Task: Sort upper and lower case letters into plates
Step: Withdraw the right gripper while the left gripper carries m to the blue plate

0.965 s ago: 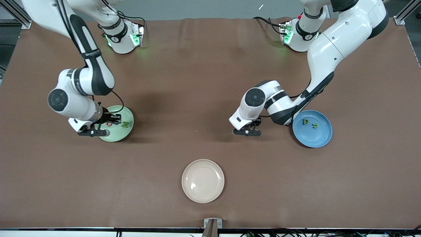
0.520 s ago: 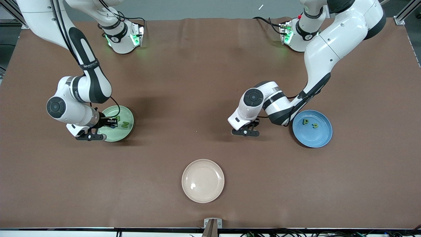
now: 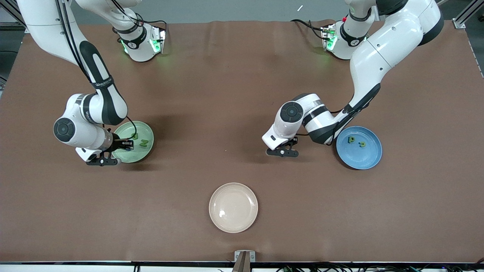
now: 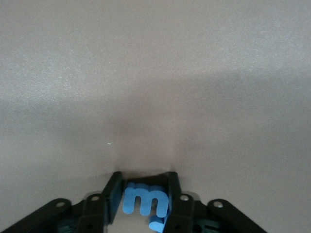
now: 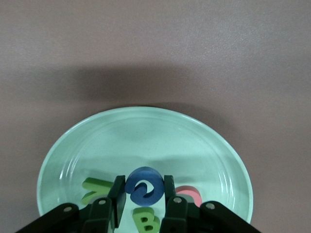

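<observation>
Three plates and two loaded hands on the bench (image 3: 242,94).

You have one pale green plate (image 3: 145,153) toward the right arm's end, one sky blue plate (image 3: 368,158) toward the left arm's end, and one cream plate (image 3: 233,207) between them, nearer the front camera. The right hand (image 3: 120,144) is over the green plate's rim, clenched on a dark blue letter (image 5: 143,185); in that plate you can count two green letters (image 5: 95,189) and one pink letter (image 5: 189,195). The left hand (image 3: 289,145) is over bare bench beside the blue plate, grasping a light blue letter m (image 4: 145,201). The blue plate holds two green letters (image 3: 351,139). Open bench surrounds all three plates; none touches another or lies at the bench edge.
</observation>
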{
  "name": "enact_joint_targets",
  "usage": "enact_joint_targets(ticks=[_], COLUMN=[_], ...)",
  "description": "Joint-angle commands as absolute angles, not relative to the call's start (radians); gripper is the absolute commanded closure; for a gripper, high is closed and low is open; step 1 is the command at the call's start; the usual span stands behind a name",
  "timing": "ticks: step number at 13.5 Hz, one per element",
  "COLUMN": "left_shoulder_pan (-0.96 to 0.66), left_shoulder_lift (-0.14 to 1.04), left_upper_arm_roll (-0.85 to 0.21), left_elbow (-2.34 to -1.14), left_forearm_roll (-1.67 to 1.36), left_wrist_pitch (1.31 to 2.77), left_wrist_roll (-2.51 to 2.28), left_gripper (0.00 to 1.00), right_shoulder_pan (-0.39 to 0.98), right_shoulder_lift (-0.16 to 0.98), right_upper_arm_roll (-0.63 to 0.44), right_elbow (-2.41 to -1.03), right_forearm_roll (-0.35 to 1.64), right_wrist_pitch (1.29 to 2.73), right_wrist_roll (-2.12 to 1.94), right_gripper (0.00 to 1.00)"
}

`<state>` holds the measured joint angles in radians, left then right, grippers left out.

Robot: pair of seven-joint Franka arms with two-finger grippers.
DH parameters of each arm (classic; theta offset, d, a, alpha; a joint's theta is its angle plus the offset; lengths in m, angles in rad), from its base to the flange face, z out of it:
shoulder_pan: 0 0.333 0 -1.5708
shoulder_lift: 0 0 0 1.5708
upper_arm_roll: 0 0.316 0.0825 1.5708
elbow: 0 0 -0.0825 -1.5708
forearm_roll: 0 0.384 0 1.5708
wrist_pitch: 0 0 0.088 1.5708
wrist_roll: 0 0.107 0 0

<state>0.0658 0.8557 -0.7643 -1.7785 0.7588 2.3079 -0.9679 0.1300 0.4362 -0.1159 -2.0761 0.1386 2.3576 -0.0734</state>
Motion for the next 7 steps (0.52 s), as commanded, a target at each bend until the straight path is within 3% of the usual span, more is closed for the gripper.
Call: enact_joint_targets(ticks=[1,4,7], left_shoulder_pan=[0.052,0.055,0.072], left_shoulder_lift=[0.862,0.858,0.842], left_upper_arm_roll=[-0.752,-0.752,-0.752], left_elbow=[-1.770,-1.772,-1.773], left_forearm_roll=[0.755,0.753,0.750], left_wrist_pitch=[2.315,2.312,2.281], left_wrist_roll=[-0.974,-0.989,-0.985], left_gripper=[0.68,0.75,0.76], right_shoulder_pan=[0.107,0.107,0.109], right_shoulder_lift=[0.462,0.472,0.474], right_upper_arm_roll=[-0.097,-0.097,-0.097], right_elbow=[-2.065,-2.066,-2.066], right_forearm_roll=[0.132,0.133,0.133], right_wrist_pitch=[2.375,2.390,2.390], right_wrist_roll=[-0.086,-0.086,-0.086], right_gripper=[0.96,0.95,0.88])
